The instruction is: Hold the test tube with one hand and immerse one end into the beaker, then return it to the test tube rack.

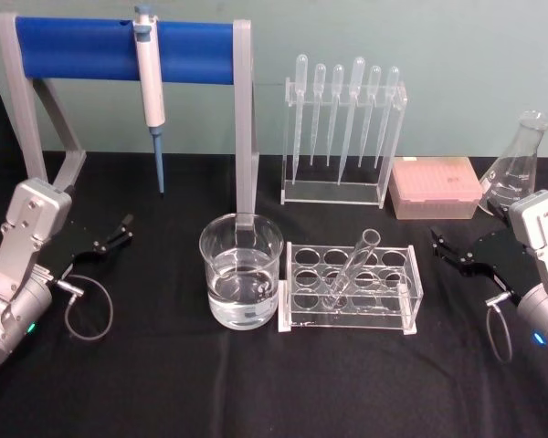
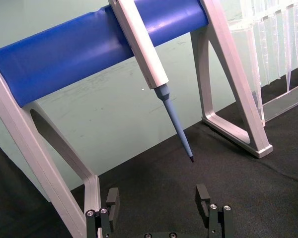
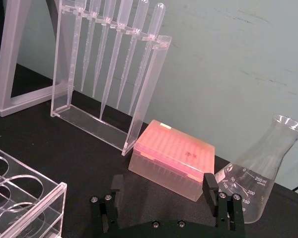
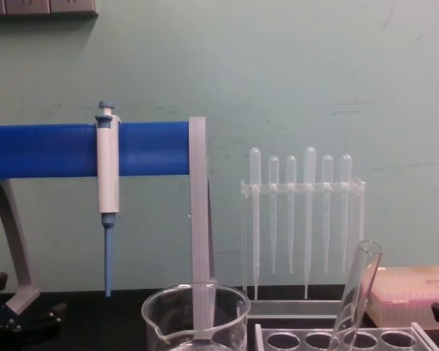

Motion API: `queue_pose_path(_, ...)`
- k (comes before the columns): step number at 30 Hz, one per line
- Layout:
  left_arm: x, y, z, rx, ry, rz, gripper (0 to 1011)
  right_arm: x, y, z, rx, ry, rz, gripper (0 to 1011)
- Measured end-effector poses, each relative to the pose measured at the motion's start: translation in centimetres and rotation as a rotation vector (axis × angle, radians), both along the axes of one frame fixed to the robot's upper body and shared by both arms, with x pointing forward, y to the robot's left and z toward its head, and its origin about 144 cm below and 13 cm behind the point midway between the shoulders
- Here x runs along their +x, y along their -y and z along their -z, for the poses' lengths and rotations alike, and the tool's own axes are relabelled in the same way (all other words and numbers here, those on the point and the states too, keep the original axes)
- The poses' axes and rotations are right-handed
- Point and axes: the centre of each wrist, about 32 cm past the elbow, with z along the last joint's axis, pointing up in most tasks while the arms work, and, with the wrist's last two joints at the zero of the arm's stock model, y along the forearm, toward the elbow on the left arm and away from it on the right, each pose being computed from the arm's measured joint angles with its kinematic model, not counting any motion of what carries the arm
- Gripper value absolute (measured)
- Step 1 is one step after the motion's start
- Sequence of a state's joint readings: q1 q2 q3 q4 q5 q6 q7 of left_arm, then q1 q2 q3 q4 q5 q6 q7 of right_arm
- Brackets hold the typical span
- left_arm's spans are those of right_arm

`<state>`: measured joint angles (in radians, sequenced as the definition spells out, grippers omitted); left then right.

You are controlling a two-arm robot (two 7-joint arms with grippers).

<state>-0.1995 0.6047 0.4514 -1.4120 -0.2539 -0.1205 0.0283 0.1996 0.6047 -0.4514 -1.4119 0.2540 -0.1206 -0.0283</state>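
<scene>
**STATUS: TEST TUBE SEATED IN RACK, BOTH GRIPPERS CLEAR**

Read all clock directions from the head view, with 12 o'clock pointing away from the robot and the test tube rack [image 1: 349, 319] as the dial centre.

1. Locate the test tube [image 1: 354, 265]. It stands in the rack, in a hole near the middle. It is tilted, with its open rim leaning toward 1 o'clock and its rounded end down inside the rack. Nothing grips it. The exact hole cannot be told.

2. Locate the beaker [image 1: 221, 265]. It sits just beside the rack at 9 o'clock, upright and partly filled with clear liquid. In the chest view its spout faces the robot's left.

3. Check the left gripper [image 1: 123, 230]. It hangs at 9 o'clock, well beyond the beaker, above the black table [image 1: 164, 383]. Its fingers are spread and hold nothing.

4. Check the right gripper [image 1: 440, 246]. It hangs at 3 o'clock, near the rack but apart from it. Its fingers are spread wide and hold nothing.

5. Note the background items. A micropipette [image 1: 150, 87] hangs on the blue-barred stand [image 1: 82, 47] at 11 o'clock. A clear holder of plastic pipettes [image 1: 342, 119] stands at 12 o'clock. A pink tip box [image 1: 436, 187] lies at 1 o'clock, and a conical flask [image 1: 516, 169] stands at 2 o'clock.
</scene>
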Motion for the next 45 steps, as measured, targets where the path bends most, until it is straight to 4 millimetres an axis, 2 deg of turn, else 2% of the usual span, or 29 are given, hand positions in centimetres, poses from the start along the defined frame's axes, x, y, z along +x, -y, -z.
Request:
queue_pose_path(41,0.00,0.00,0.00,0.000,0.000,0.000,1000,0.00,0.00,0.00,0.000,0.000,0.000,1004)
queue_pose_path(45,0.00,0.00,0.00,0.000,0.000,0.000,1000,-0.11,0.04,-0.62,0.011,0.018,-0.018,1004)
